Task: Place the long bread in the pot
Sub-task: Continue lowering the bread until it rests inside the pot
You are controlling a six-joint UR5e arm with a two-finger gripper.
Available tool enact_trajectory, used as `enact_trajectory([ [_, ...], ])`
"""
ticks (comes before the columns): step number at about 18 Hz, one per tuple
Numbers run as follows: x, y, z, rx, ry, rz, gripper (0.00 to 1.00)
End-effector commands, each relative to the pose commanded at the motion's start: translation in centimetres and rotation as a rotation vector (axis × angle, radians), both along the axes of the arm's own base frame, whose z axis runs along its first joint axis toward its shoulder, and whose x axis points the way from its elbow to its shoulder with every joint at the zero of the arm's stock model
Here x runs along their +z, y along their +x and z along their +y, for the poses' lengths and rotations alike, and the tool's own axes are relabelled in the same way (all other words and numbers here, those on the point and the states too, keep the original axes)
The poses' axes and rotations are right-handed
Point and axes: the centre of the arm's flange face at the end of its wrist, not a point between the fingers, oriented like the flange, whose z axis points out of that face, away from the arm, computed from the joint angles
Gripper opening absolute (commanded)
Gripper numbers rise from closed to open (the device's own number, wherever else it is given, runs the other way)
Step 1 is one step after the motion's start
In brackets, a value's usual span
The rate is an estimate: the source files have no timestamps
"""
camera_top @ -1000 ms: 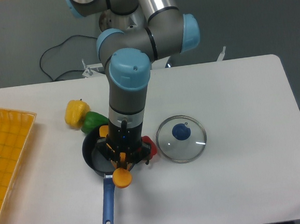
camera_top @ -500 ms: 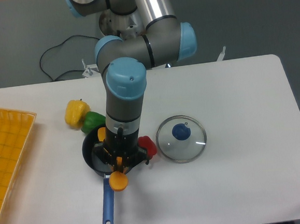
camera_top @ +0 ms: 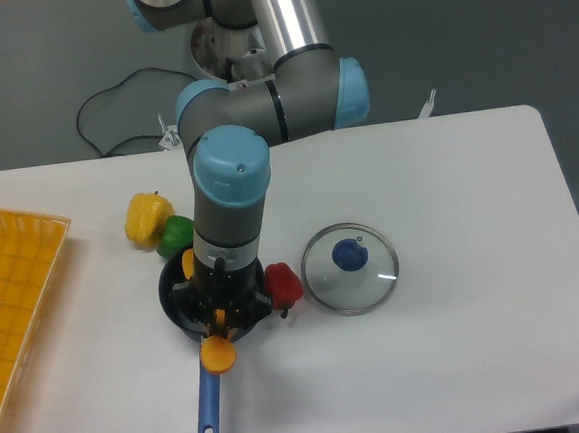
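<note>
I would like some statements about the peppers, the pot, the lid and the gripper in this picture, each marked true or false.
1. The glass lid sits on the pot. False: the lid lies flat on the table, to the right of the pot.
2. The gripper is shut on the long bread. True.
3. The long bread lies fully inside the pot. False: its near end sticks out over the pot's blue handle.
4. The yellow pepper and the green pepper sit side by side behind the pot. True.
5. The red pepper is in the yellow basket. False: it is on the table between the pot and the lid.
</note>
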Motion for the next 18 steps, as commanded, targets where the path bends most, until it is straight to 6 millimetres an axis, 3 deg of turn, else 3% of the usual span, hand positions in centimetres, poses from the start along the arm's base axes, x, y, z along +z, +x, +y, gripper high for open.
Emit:
enact_trajectory([
  [5,-0.7,0.9,0.1,-0.018,-0.008,-0.005,0.23],
  [8,-0.9,0.9,0.2,-0.021,-0.007,-0.003,0.34],
  [18,-1.8,0.7,0.7,-0.025,0.0,0.007,0.35],
])
